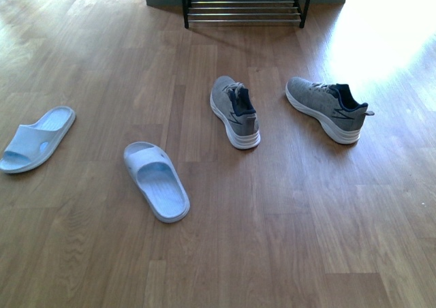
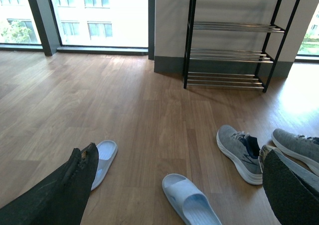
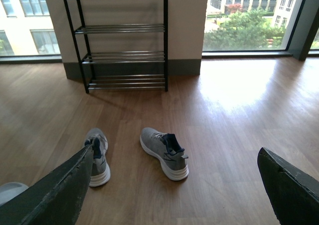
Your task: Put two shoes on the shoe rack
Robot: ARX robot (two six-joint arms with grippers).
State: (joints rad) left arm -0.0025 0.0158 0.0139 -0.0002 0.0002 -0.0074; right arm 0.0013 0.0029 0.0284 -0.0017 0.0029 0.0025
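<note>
Two grey knit sneakers stand on the wood floor: one (image 1: 234,110) in the middle, one (image 1: 327,108) to its right. Two pale blue slides lie further left: one (image 1: 156,180) near the middle, one (image 1: 37,138) at the far left. The black shoe rack (image 1: 243,8) stands against the far wall, its tiers bare. Neither arm shows in the front view. My left gripper (image 2: 177,185) is open above the floor, short of the slides. My right gripper (image 3: 174,190) is open, short of the right sneaker (image 3: 163,153). Both hold nothing.
The rack (image 2: 230,38) stands in front of a pillar between large windows (image 2: 99,16). A bright sun patch (image 1: 381,35) lies on the floor at the right. Bare wood floor lies between the shoes and the rack.
</note>
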